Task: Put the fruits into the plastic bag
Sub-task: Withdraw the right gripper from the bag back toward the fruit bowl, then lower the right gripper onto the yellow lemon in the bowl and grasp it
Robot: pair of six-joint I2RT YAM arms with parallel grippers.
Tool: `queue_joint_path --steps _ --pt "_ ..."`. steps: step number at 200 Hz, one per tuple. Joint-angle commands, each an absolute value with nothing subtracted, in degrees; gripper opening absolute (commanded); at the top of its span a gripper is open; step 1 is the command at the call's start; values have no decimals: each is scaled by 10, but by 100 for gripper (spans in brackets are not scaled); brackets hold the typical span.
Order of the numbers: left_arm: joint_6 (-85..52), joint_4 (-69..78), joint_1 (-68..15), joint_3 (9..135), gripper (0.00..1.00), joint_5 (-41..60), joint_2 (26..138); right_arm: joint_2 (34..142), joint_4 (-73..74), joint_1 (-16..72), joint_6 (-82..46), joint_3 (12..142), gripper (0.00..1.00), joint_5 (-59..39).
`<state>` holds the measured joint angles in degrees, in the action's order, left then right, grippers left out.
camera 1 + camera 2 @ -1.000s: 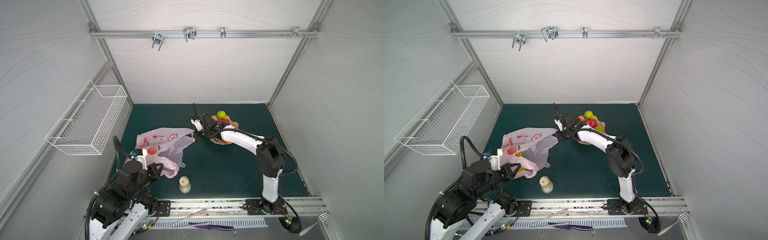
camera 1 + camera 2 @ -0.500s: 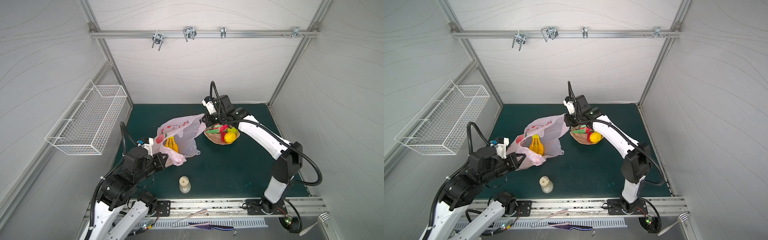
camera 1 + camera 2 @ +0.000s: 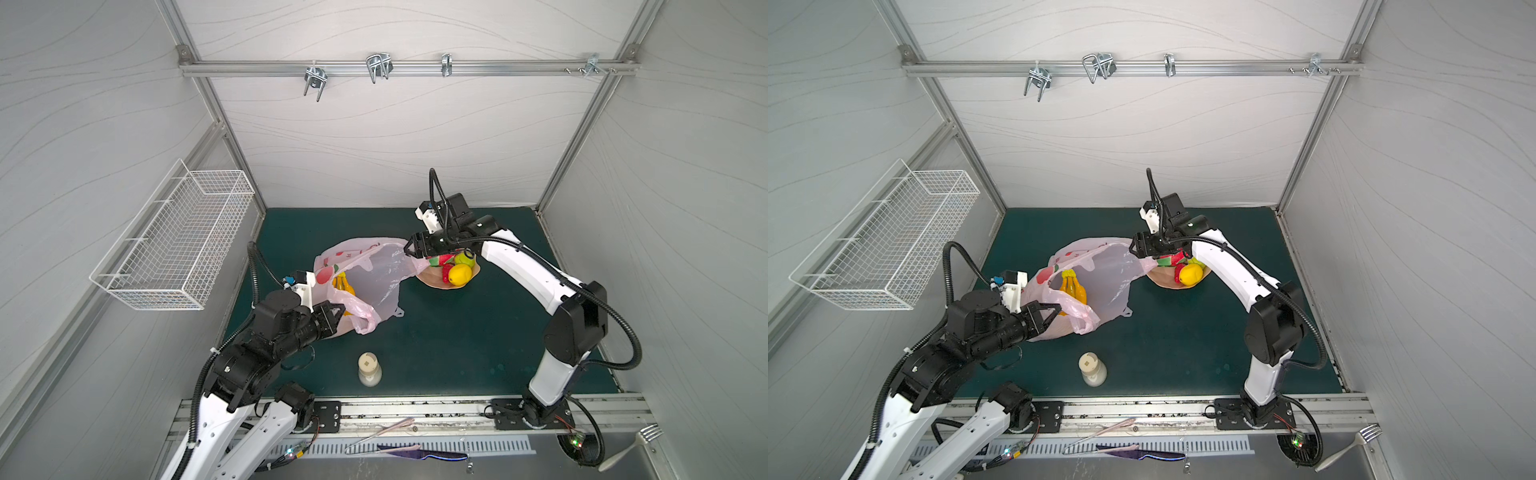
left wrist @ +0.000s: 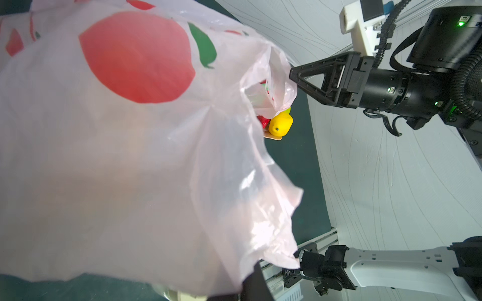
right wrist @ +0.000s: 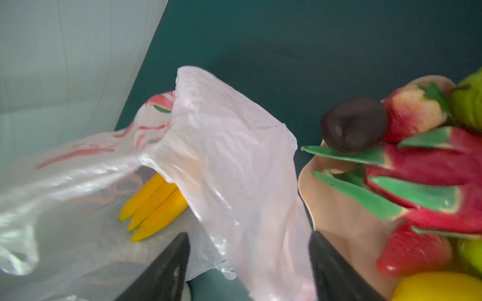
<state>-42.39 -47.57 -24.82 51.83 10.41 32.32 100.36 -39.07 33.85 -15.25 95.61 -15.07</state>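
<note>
Film at the rim of the plastic bag (image 3: 376, 276) is pinched between the left fingers (image 3: 332, 311). They are pressed together on it just beside a pink loop handle (image 3: 365, 322) that droops toward the table's front edge. The right fingers (image 5: 167, 268) are spread wide, and the bag's far rim hangs loose in the gap between them. Whether the film touches either one cannot be told. In both top views they sit above that rim, right where the bag meets the peach scalloped dish (image 3: 438, 284).

The bag is translucent pink with red fruit prints (image 4: 138, 57). It lies on the left half of the green table (image 3: 457, 353), its mouth open and turned toward the dish. Inside it, a bunch of yellow bananas (image 5: 154, 206) rests on the bottom film.

The other fruits are heaped in the dish, which stands toward the table's rear edge, right of the middle. A dark plum (image 5: 354, 123) sits against the dragon fruit (image 5: 430, 166), with a pale strawberry (image 5: 414, 109) and a green pear (image 5: 469, 101) beside it. A red strawberry (image 5: 412, 250) and a yellow lemon (image 3: 459, 274) lie at the side of the dish nearest the front edge.

A small cream bottle (image 3: 369, 368) stands upright near the front edge, well apart from bag and dish. A white wire basket (image 3: 174, 241) hangs on the left wall.
</note>
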Motion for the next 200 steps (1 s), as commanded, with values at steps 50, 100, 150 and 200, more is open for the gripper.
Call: queue_joint_path --steps 50,100,150,200 --pt "-430 -426 -248 513 0 130 319 881 -555 230 -193 934 99 -134" --pt "-427 -414 -248 509 0 141 317 880 -627 149 -176 867 99 -123" --pt "-417 -415 -249 515 0 150 329 949 -615 160 -171 856 93 -113" --pt "-413 -418 -249 522 0 149 336 1023 -614 196 -169 888 92 -64"
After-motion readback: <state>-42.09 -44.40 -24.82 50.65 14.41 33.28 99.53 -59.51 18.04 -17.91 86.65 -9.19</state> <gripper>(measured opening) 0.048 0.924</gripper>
